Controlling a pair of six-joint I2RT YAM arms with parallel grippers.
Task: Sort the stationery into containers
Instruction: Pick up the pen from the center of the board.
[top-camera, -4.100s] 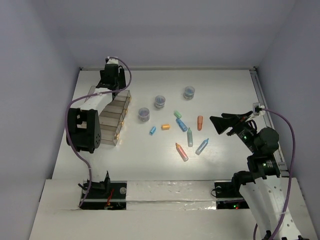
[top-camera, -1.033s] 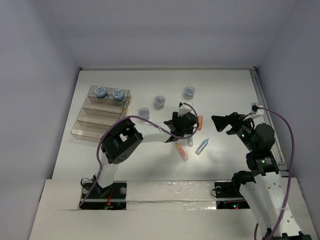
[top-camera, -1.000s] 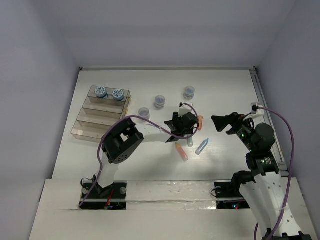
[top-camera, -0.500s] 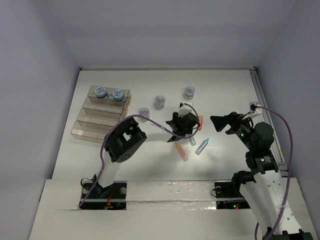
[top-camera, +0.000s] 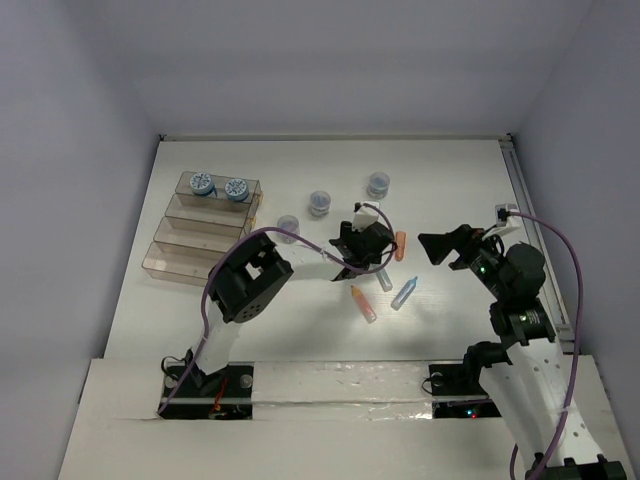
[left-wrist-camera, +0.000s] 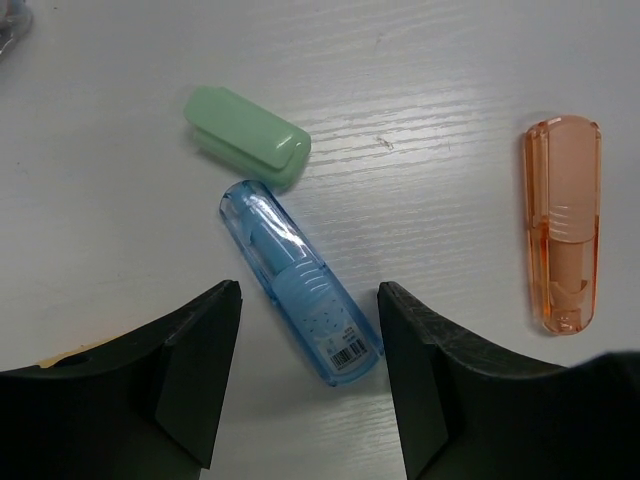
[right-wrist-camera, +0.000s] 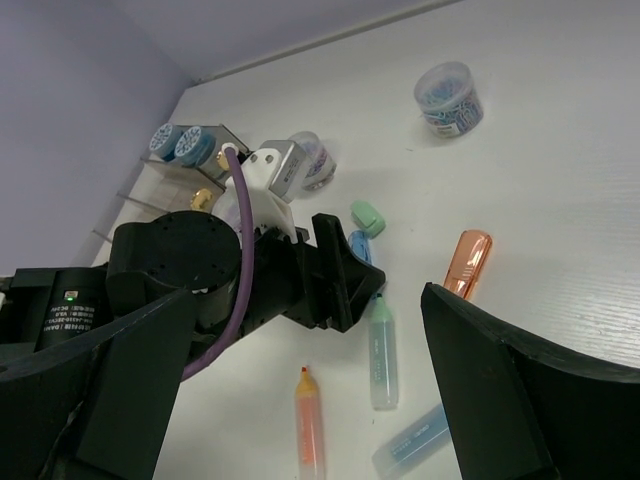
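Between spread jaws of the left gripper (left-wrist-camera: 308, 300), a blue pen (left-wrist-camera: 298, 297), touching neither.

My left arm (top-camera: 247, 284), black joint housings on white links, purple cable (right-wrist-camera: 244, 270) running along it, my right arm (top-camera: 520, 290) matching, perforated white link (top-camera: 530, 400), small green light (right-wrist-camera: 68, 296), matte black wedge-shaped fingers (left-wrist-camera: 190, 370).

Left end effector (right-wrist-camera: 350, 275) over blue marker (right-wrist-camera: 360, 246)

White table (top-camera: 450, 180): tray block (top-camera: 190, 255) far left, three loose jars (top-camera: 320, 203) behind centre, markers (top-camera: 404, 292) scattered centre, short green piece (left-wrist-camera: 247, 137) just beside blue marker (left-wrist-camera: 298, 283)
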